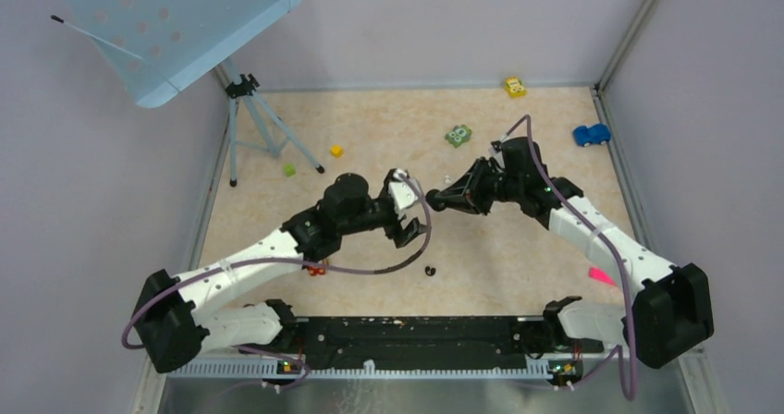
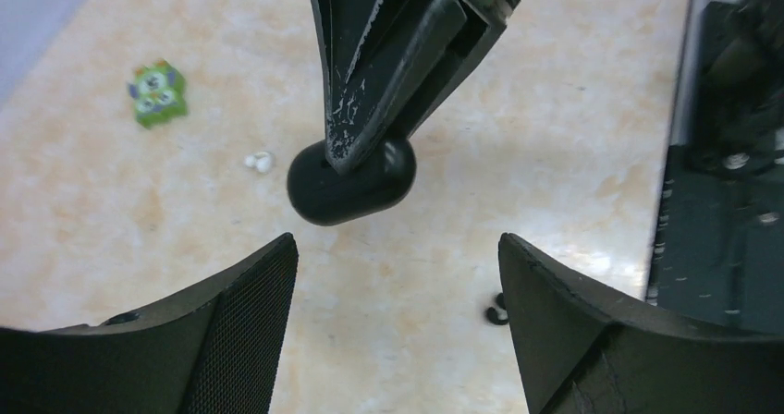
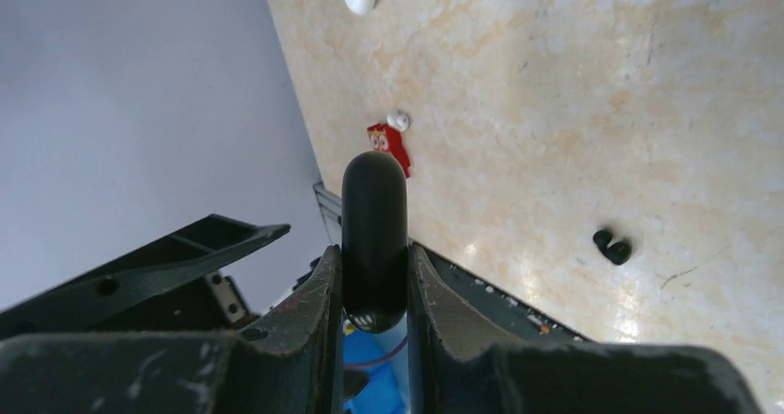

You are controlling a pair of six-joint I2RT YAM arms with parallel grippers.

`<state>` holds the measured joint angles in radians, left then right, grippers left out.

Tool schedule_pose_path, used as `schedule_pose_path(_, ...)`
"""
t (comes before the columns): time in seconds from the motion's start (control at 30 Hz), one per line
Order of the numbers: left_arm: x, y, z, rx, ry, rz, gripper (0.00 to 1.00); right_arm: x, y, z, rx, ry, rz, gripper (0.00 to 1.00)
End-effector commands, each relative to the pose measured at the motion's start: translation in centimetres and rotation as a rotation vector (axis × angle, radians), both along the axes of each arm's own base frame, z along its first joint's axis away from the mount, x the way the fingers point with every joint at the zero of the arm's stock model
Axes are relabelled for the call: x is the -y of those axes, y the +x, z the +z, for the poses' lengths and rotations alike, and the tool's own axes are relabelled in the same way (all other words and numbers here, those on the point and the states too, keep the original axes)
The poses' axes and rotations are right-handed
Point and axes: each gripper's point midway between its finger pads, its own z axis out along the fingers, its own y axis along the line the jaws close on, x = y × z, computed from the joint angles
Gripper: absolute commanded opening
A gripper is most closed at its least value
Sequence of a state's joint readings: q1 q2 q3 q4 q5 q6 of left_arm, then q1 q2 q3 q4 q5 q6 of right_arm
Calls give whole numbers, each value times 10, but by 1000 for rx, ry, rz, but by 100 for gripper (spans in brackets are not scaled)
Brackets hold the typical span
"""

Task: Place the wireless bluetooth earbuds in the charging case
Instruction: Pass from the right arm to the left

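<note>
My right gripper (image 3: 374, 266) is shut on the black oval charging case (image 3: 373, 220), held in the air above the table's middle (image 1: 431, 198). Facing it, my left gripper (image 2: 398, 243) stands open with nothing between its fingers, and the case (image 2: 351, 188) hangs just beyond its fingertips. In the top view the left gripper (image 1: 411, 213) sits right beside the right gripper (image 1: 436, 199). A black earbud (image 1: 430, 270) lies on the table below them (image 2: 496, 310) (image 3: 612, 246). One white earbud (image 2: 260, 162) rests near a green toy (image 2: 157, 91). Another white earbud (image 3: 398, 119) touches a red toy figure (image 3: 390, 146).
A tripod (image 1: 254, 123) stands at the back left, with a green cube (image 1: 289, 169) and a yellow cube (image 1: 336, 151) near it. A yellow toy car (image 1: 515, 87), a blue car (image 1: 591, 135) and a pink piece (image 1: 601, 275) lie to the right. The black base rail (image 1: 416, 335) runs along the near edge.
</note>
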<state>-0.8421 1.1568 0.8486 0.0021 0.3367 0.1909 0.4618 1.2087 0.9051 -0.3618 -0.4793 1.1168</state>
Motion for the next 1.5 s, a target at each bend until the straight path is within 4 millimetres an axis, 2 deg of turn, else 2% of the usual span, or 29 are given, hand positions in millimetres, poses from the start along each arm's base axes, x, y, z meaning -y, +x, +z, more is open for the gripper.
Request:
schedule_pose_path(0.0, -13, 16, 32, 418, -42, 44, 83, -13, -16, 18, -109, 175, 38, 0)
schedule_pose_path(0.1, -13, 17, 29, 474, 0, 48, 82, -19, -21, 21, -152, 273, 62, 0)
schedule_pose_path(0.37, -5, 21, 27, 704, 123, 125, 78, -22, -19, 26, -156, 322, 59, 0)
schedule_pose_path(0.63, 8, 14, 14, 664, 133, 67, 74, -23, -19, 32, -159, 369, 50, 0)
schedule_pose_path(0.77, 7, 18, 13, 643, 136, 97, 67, -23, -20, 30, -162, 369, 50, 0)
schedule_pose_path(0.93, 9, 19, 8, 627, 166, 81, 52, -23, -21, 25, -169, 379, 48, 0)
schedule_pose_path(1.03, 8, 19, 1, 617, 187, 78, 51, -23, -22, 24, -166, 381, 49, 0)
schedule_pose_path(1.13, 8, 17, 4, 610, 165, 77, 49, -23, -21, 24, -164, 381, 48, 0)
schedule_pose_path(1.3, 7, 17, 1, 615, 179, 75, 36, -23, -22, 22, -165, 389, 45, 0)
schedule_pose_path(1.47, 7, 16, 3, 605, 170, 74, 12, -24, -23, 21, -167, 438, 51, 1)
